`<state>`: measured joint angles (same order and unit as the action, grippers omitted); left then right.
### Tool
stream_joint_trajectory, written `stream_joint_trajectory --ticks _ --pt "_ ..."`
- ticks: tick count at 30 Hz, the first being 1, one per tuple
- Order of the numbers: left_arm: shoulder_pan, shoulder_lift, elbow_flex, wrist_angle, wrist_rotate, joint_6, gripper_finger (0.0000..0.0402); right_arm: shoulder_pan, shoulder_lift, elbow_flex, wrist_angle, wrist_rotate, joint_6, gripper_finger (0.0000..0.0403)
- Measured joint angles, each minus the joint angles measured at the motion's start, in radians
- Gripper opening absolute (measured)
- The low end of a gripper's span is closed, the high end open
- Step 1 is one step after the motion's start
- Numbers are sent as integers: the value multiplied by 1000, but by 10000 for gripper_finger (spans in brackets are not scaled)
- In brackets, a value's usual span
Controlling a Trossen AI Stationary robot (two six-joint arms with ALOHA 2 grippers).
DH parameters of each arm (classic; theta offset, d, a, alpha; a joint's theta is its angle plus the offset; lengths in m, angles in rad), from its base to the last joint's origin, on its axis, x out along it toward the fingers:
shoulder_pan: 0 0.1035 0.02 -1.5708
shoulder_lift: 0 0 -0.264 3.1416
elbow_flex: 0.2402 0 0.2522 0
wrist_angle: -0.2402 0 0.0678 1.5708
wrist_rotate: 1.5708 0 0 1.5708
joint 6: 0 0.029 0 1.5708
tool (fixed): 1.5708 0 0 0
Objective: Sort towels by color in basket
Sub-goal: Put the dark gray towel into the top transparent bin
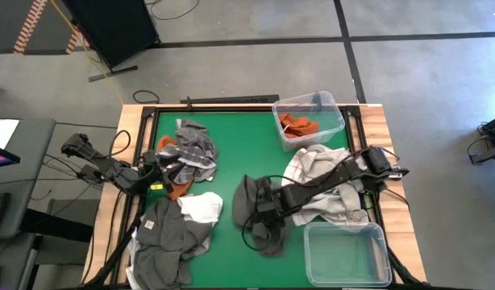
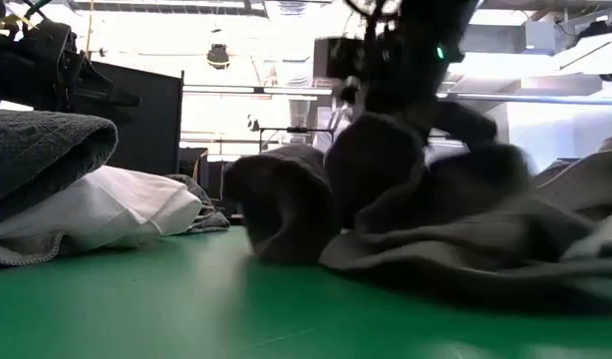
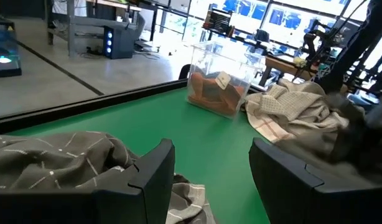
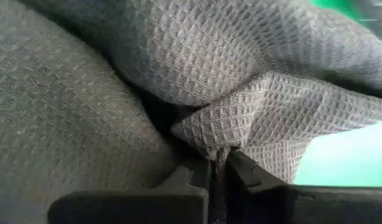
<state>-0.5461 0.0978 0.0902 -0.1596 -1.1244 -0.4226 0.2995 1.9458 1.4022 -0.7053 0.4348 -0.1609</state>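
Note:
A dark grey waffle towel lies bunched at the table's near middle; it also shows in the low view. My right gripper is shut on it. My right arm reaches over a white towel with thin reddish grid lines. My left gripper is open and empty at the left, beside a grey plaid towel. A rust orange towel, a white towel and another dark grey towel lie at the near left. My right gripper pinches a bunched fold of the dark grey towel between its two fingers, several layers gathered at the fingertips. The fingers come slanting down from the table's right. The towel stands humped under the gripper, with its lower parts on the table.
A clear bin at the far right holds an orange towel; it also shows in the left wrist view. Another clear bin stands at the near right corner. Bare green mat lies in the middle.

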Motion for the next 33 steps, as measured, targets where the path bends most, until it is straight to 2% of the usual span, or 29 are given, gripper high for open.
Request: stream_joint_trajectory --ticks 7,17,22,25,33 --pt "0 0 0 -1 2 7 198 -78 -84 86 -76 157 -71 35" --pt "0 1 0 -5 2 8 198 -195 -353 112 -61 440 -121 35" --pt "0 1 1 -6 2 10 198 -282 -481 112 -42 539 -141 35" --pt "0 1 1 -7 2 13 198 -343 -549 112 -15 587 -167 35" --pt "0 1 1 -8 2 26 198 -495 -650 112 58 592 -208 35"
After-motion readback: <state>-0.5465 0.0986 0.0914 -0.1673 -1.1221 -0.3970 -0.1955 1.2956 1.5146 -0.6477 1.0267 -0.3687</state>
